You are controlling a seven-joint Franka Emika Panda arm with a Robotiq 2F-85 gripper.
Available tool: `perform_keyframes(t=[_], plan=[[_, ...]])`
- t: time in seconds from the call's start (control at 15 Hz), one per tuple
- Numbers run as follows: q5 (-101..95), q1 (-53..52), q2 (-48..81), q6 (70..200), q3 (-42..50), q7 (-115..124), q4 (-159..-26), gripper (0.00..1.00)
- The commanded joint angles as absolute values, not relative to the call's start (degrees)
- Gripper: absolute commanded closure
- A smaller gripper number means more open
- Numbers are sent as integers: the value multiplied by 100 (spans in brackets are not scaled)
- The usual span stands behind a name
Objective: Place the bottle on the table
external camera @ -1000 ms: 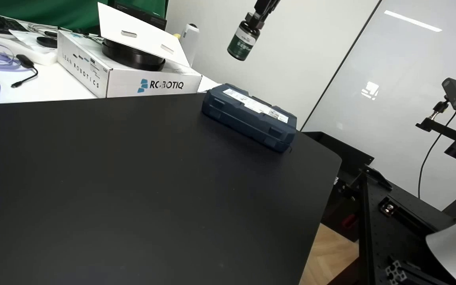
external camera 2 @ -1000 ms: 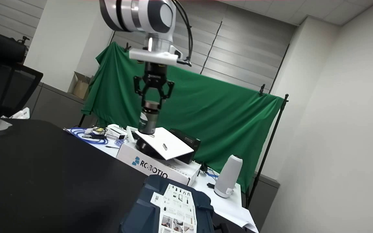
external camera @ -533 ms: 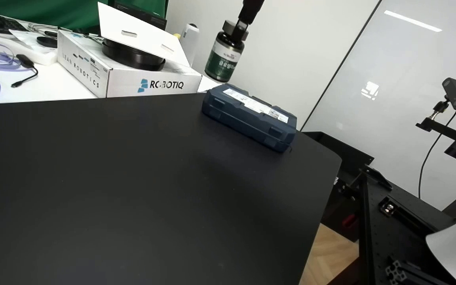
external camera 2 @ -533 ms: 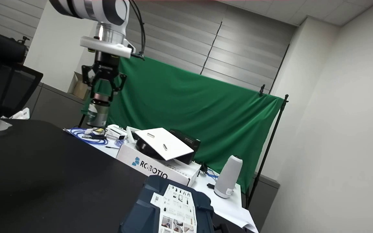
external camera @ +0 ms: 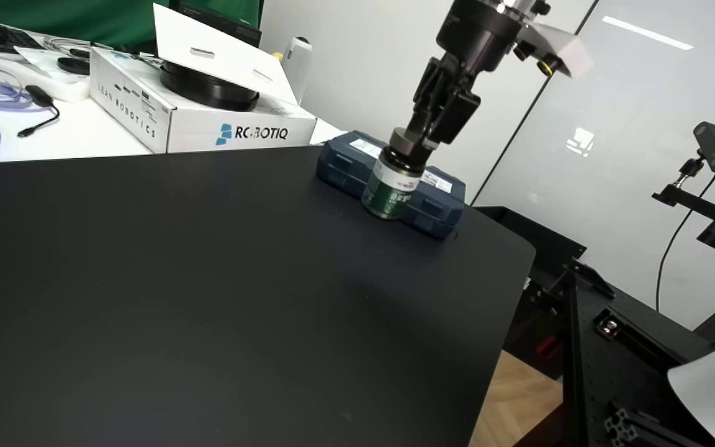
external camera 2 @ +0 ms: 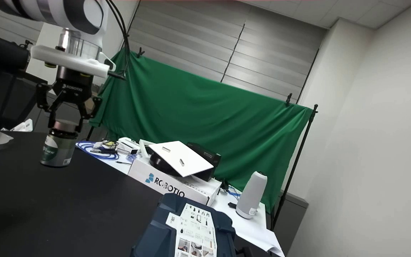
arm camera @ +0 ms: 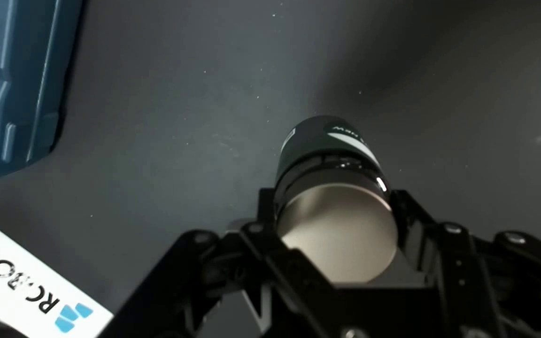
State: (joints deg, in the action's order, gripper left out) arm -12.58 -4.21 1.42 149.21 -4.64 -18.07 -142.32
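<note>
End effector point(external camera 2: 65, 125) clamped on the cap point(arm camera: 341, 230) of the bottle point(external camera 2: 59, 151), holding it well above the tabletop point(external camera: 208, 298), well apart from the dark blue case point(external camera 2: 187, 228), and it's not making contact

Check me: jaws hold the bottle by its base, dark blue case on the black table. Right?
Wrong end: the jaws hold the bottle at its top, by the cap, as both exterior views show. The rest stands: dark blue case on the black table.
</note>
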Motion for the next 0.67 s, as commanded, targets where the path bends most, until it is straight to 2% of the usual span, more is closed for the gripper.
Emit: perform_keyframes(t=[0.0, 0.6], plan=[[-1321, -302, 31, 15563, -339, -1911, -14906, 63], [-1666, -77, 887, 16284, 30, -1834, -14933, 63]])
